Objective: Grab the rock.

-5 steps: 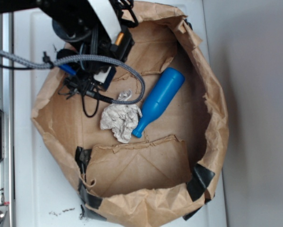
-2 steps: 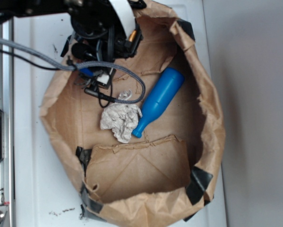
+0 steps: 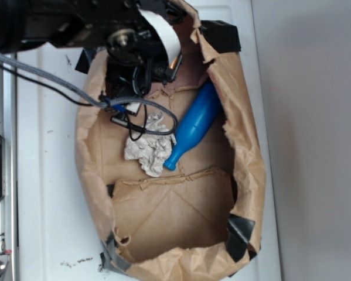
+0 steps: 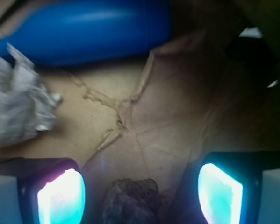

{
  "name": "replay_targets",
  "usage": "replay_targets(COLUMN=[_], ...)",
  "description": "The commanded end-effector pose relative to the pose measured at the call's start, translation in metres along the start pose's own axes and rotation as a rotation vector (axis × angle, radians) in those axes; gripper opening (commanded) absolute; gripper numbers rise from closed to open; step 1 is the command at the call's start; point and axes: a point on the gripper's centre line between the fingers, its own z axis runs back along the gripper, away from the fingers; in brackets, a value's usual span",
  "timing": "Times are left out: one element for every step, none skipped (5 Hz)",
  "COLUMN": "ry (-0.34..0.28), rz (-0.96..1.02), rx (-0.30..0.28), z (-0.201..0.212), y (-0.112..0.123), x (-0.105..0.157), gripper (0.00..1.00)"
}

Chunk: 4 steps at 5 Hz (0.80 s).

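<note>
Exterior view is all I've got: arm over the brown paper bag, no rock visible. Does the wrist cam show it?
Observer: Yes. The small dark brown lumpy rock sits at the bottom edge of the wrist view, between the two glowing finger pads.
Operator: Gripper closed on it?
Observer: No. The gripper is open, with a gap between the rock and each pad.
Operator: Anything crowding it?
Observer: The crumpled whitish-grey paper wad lies off to the left and the blue plastic bottle across the top, both apart from the rock. Only the torn brown paper floor of the bag lies ahead.
</note>
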Motion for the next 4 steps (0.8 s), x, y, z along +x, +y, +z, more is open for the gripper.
replay_targets(ry=[0.037, 0.065, 0.044, 0.018], rz=[-0.046, -0.063, -0.036, -0.026], rx=[0.047, 0.059, 0.053, 0.060], z=[-0.021, -0.029, -0.025, -0.018], y=[-0.007, -0.012, -0.010, -0.006], x=[-0.002, 0.002, 0.004, 0.006], gripper=[1.00, 1.00, 0.00, 0.00])
